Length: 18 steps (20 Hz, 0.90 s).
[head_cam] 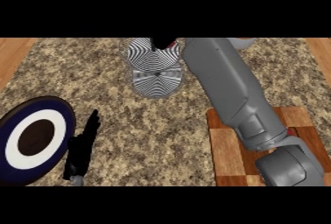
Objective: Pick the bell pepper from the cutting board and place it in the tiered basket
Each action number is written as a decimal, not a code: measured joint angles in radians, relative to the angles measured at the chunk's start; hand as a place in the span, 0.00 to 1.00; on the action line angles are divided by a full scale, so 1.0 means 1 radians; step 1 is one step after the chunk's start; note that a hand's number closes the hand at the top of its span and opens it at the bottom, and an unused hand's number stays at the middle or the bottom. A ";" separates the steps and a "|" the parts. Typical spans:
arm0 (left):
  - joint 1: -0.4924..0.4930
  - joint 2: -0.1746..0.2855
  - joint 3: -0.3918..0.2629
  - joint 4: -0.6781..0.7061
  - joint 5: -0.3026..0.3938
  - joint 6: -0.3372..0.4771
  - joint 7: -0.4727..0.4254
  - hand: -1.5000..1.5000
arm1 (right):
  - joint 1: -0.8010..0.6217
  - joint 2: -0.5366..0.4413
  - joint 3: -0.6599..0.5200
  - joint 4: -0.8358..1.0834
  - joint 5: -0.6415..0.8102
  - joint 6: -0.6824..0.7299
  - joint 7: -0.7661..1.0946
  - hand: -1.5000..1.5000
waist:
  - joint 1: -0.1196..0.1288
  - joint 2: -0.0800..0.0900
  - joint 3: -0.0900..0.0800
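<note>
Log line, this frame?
right hand at tiered basket, bell pepper likely beside it | left hand open by plate | cutting board under forearm

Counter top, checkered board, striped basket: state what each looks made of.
Speckled brown-and-grey counter top looks like granite or similar stone, from its mottled grain. Checkered brown cutting board: wood, matte, grain showing in light and dark squares. Black-and-white striped tiered basket: unclear; the pattern hides it.

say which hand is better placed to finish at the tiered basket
Right. The right hand is over the tiered basket, a red thing beside it. The left hand rests open far off beside the plate.
</note>
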 measured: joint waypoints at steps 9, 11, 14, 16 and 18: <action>-0.003 0.001 0.004 -0.005 -0.006 -0.008 0.008 0.50 | -0.004 0.002 -0.125 0.079 -0.277 -0.068 -0.138 0.00 | 0.010 0.001 0.001; -0.004 -0.004 0.007 0.002 -0.008 -0.004 0.003 0.50 | -0.018 0.002 -0.160 0.082 -0.325 -0.084 -0.165 0.00 | 0.006 0.001 0.001; 0.005 -0.004 0.007 -0.006 -0.011 -0.003 0.006 0.50 | -0.013 -0.006 -0.201 0.068 -0.356 -0.147 -0.227 0.00 | -0.004 0.000 0.001; 0.013 0.004 0.017 -0.016 -0.008 -0.004 0.009 0.50 | -0.006 -0.011 -0.222 0.048 -0.365 -0.213 -0.243 0.00 | -0.015 -0.004 0.001; 0.017 0.007 0.027 -0.018 -0.006 -0.002 0.013 0.50 | -0.004 -0.048 -0.240 0.035 -0.369 -0.258 -0.242 0.00 | -0.024 -0.007 0.001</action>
